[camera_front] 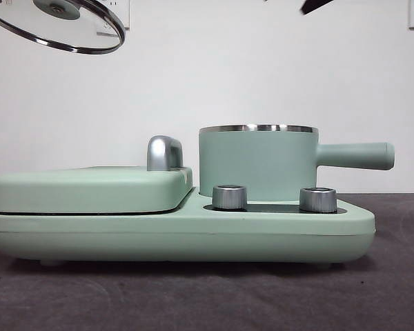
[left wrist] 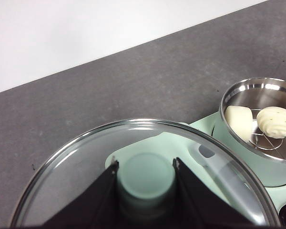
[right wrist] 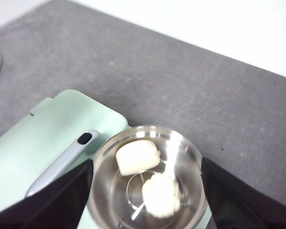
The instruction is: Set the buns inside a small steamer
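Steamer [camera_front: 258, 164] mouth uncovered, lid [camera_front: 58, 24] aloft.

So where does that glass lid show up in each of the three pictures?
Front view: the glass lid hangs tilted at the top left corner, high above the grill plate.
Left wrist view: fills the lower part, its knob clamped in the left gripper.
Right wrist view: not clearly in it.
Shared landmark: the small steamer.

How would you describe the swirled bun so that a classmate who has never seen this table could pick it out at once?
Find the mint green cooking appliance on the grey table, then the green steamer pot with the straight side handle. Inside its steel bowl, two cream buns lie side by side on a wire rack. The swirled bun is oval with ridges; its neighbour, the smooth bun, is a plain rounded block.
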